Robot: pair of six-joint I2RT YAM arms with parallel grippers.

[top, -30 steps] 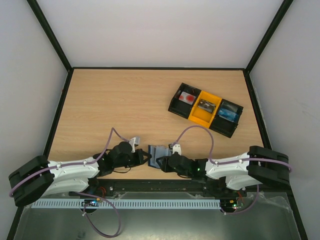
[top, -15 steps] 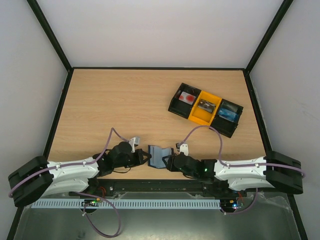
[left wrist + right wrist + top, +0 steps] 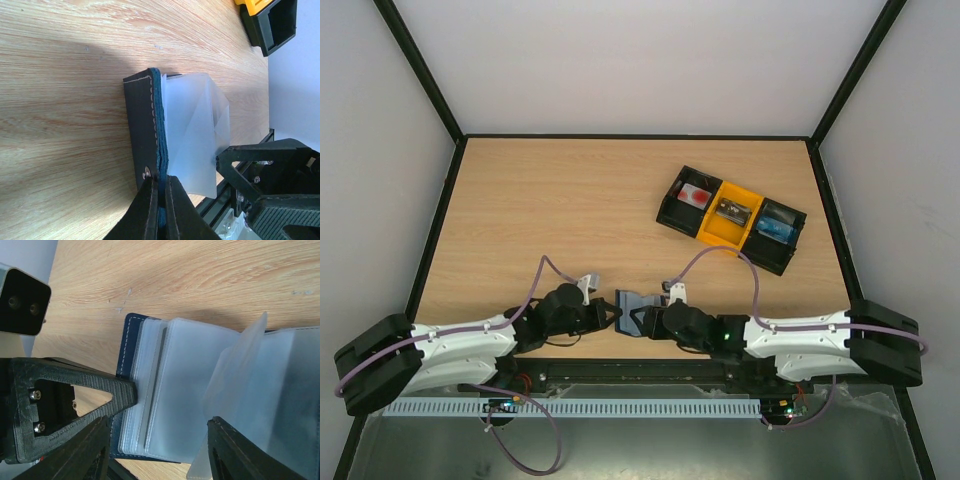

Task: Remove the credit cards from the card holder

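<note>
One wooden table (image 3: 570, 220) takes up the floor of a white-walled booth, and two white-and-black arms reach in from its near edge until their tips almost meet at the front centre. Toward the far right sits a tray (image 3: 667, 212) with three compartments, black at each end and yellow in the middle. The card holder (image 3: 632, 303) lies on the table near the front edge, right between the two arms, well apart from the tray; its dark blue cover is spread and its clear plastic sleeves fan upward, one of them lifted free of the rest. The left gripper (image 3: 159, 200) has its fingers pressed together on the stitched edge of the cover, beside a small metal stud. The right gripper (image 3: 159, 422) has its fingers set wide apart, one on each side of the fanned sleeves, gripping nothing. The pinkish-white card (image 3: 695, 196) with the red spot lies in the tray's left black compartment, and the black card (image 3: 731, 211) lies in the yellow one.
</note>
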